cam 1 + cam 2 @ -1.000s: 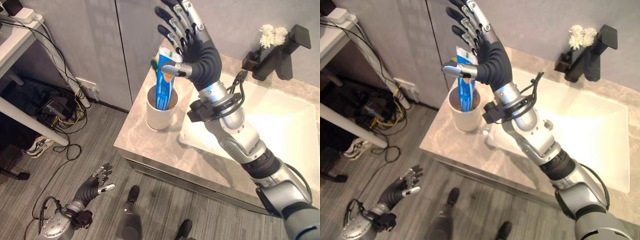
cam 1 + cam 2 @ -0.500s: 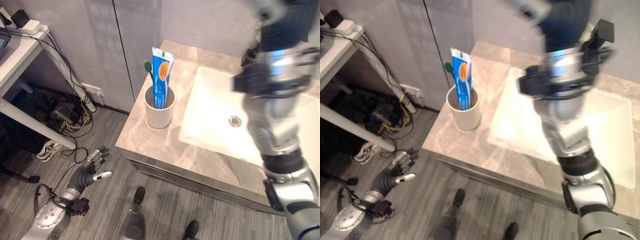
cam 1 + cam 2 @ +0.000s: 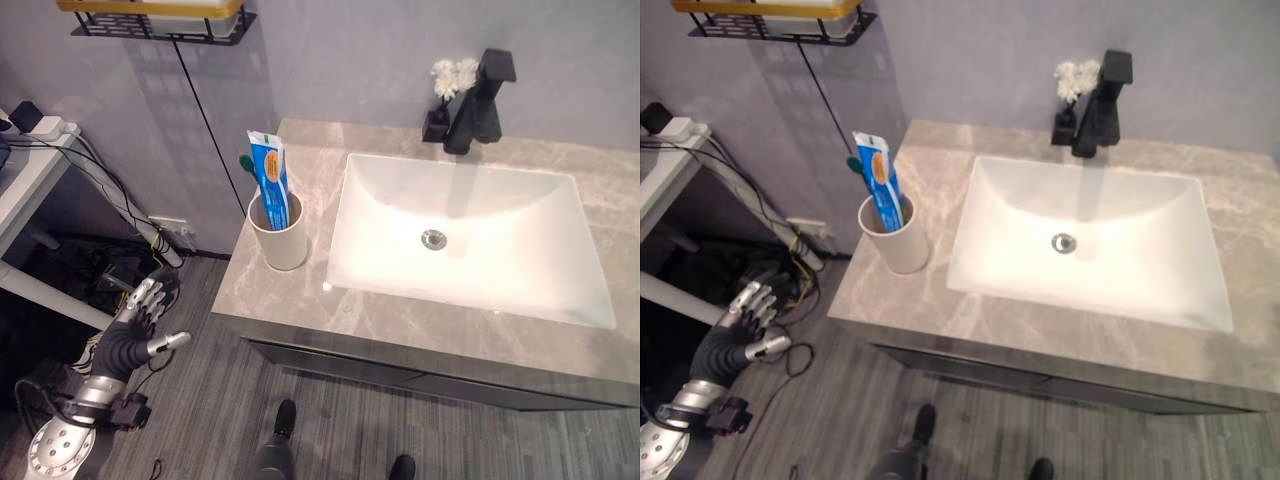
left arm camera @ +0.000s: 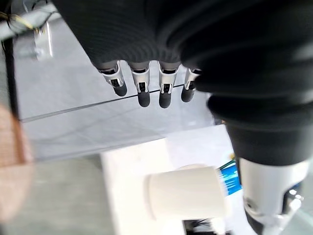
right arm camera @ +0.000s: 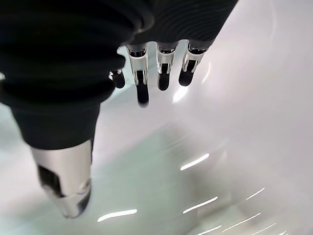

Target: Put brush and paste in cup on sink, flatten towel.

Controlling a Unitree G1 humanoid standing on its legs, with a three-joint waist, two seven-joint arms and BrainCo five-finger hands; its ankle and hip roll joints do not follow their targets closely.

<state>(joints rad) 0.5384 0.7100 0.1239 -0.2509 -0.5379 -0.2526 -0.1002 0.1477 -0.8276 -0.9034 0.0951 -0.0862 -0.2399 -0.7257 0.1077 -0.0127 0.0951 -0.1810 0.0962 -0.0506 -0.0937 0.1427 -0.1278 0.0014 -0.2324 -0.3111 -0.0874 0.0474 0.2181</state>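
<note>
Grey marble worktop [image 3: 300, 295] carries a white cup [image 3: 278, 232] near its left end, just beside the white sink [image 3: 470, 235]. The blue tube of paste [image 3: 270, 185] stands upright in the cup, its flat end up, and the green head of the brush [image 3: 245, 163] shows just behind it, also inside the cup. A black tap [image 3: 478, 100] rises at the back edge of the sink, with a small black vase of white flowers [image 3: 443, 90] touching distance to its left. A black wire shelf [image 3: 160, 20] hangs on the wall above and to the left.

My left hand [image 3: 140, 330] hangs low beside the cabinet, over the grey wood floor [image 3: 210, 430], well apart from the cup; its fingers [image 4: 142, 90] are straight and loosely spread, holding nothing. My right hand [image 5: 63, 98] shows in its own wrist view against a pale blurred surface, fingers [image 5: 164, 73] straight and relaxed, thumb apart, also holding nothing.
</note>
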